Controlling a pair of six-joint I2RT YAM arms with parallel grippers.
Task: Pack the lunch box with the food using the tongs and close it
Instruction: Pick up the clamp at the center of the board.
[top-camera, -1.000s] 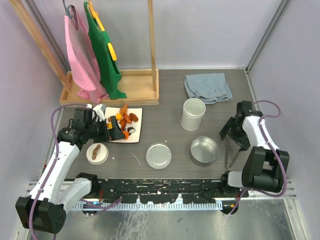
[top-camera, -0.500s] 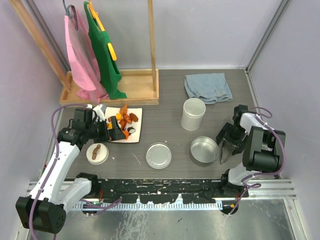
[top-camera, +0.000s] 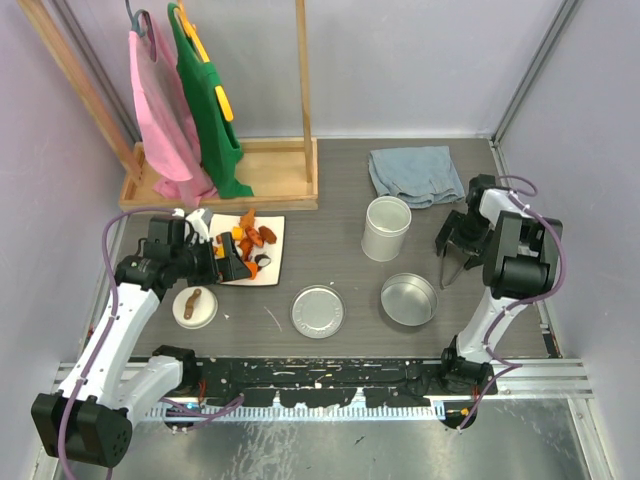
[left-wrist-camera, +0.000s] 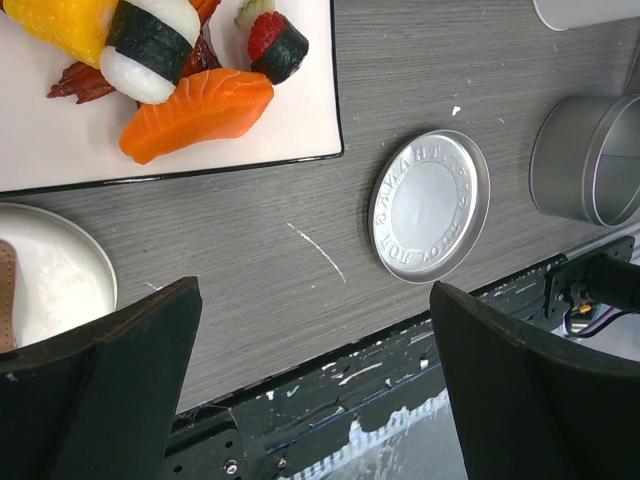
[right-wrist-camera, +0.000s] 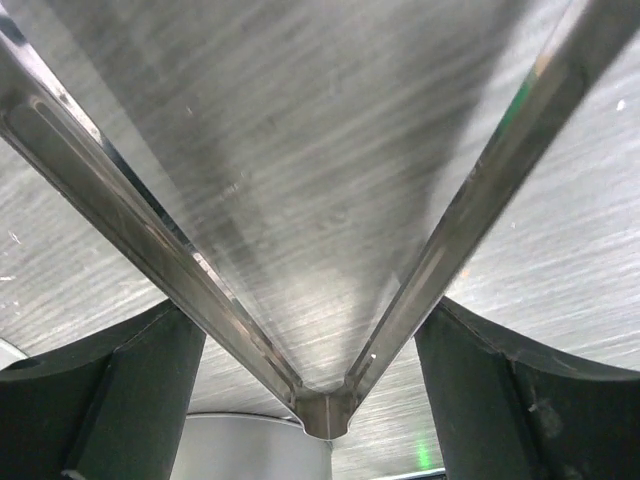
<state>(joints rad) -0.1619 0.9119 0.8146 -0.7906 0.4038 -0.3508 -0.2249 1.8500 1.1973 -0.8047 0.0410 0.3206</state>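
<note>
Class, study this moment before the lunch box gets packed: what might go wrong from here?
1. The right gripper holds the tongs close to their joined end, so they may pivot or slip.
2. The tongs' joined end is beside the steel tin; a swing might knock it.
3. The left gripper hovers open by the white plate holding the food, in the tongs' likely path.
</note>
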